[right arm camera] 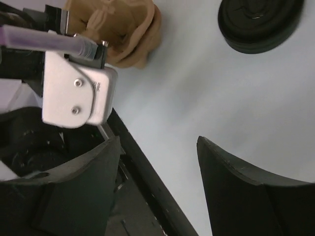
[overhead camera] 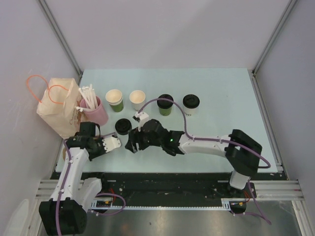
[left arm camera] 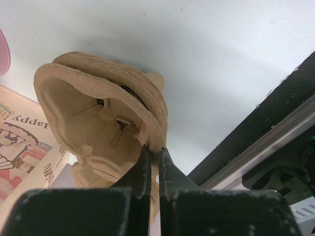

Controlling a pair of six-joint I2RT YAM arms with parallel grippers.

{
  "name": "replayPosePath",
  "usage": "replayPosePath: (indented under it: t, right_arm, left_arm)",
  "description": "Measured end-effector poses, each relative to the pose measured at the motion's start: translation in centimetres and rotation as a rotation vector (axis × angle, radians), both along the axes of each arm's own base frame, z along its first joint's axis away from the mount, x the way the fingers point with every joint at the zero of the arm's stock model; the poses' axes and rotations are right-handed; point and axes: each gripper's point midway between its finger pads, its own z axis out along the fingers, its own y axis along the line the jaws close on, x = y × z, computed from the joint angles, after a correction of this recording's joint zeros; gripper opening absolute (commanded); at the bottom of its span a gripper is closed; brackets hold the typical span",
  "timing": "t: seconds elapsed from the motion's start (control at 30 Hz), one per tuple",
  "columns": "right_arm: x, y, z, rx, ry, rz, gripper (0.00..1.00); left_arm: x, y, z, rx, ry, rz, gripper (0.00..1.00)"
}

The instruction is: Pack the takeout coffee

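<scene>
Two lidded takeout cups stand mid-table, a green-sided cup (overhead camera: 165, 105) and a white-sided cup (overhead camera: 191, 104). To their left stand two more cups without lids, one green (overhead camera: 114, 100) and one white (overhead camera: 137, 99). A loose black lid (overhead camera: 122, 127) (right arm camera: 258, 22) lies nearer the front. My left gripper (overhead camera: 118, 143) (left arm camera: 153, 150) is shut on the rim of a tan moulded-pulp cup carrier (left arm camera: 98, 118) (right arm camera: 118, 29) at the table's front left. Just right of it, my right gripper (overhead camera: 131, 145) (right arm camera: 157, 142) hangs open over the table top, holding nothing.
A beige paper bag with orange handles (overhead camera: 56, 103) stands at the left edge, with a pink cup of white straws (overhead camera: 96, 110) beside it. The black front rail (left arm camera: 256, 123) (right arm camera: 142, 182) runs in front of both grippers.
</scene>
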Motion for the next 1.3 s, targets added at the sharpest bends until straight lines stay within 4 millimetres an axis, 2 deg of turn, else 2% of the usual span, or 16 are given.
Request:
replayPosePath:
  t: [0.07, 0.2, 0.43, 0.6, 0.9, 1.03, 1.3]
  right_arm:
    - [-0.1, 1.9, -1.1, 0.054, 0.046, -0.018, 0.69]
    - [0.1, 4.4, -2.9, 0.142, 0.139, -0.055, 0.68]
    - [0.5, 7.5, -3.4, 0.329, 0.272, -0.087, 0.66]
    - [0.8, 8.8, -4.3, 0.428, 0.366, -0.120, 0.62]
    - [1.3, 9.7, -8.5, 0.501, 0.547, -0.204, 0.63]
    - [1.5, 10.2, -8.5, 0.536, 0.579, -0.209, 0.63]
    - [2.0, 13.0, -8.2, 0.598, 0.648, -0.195, 0.59]
  left_arm:
    - [0.1, 0.0, 0.0, -0.004, 0.002, 0.006, 0.08]
    - [0.5, -0.4, 0.5, -0.028, -0.005, 0.020, 0.06]
    - [1.3, -1.2, 1.6, -0.080, -0.037, 0.043, 0.06]
    - [1.1, -1.4, 1.4, -0.088, -0.019, 0.049, 0.04]
    - [1.1, -1.5, 1.3, -0.089, -0.015, 0.047, 0.04]
    - [1.1, -1.6, 1.3, -0.090, -0.013, 0.042, 0.04]
    - [1.1, -1.7, 1.1, -0.091, 0.001, 0.036, 0.03]
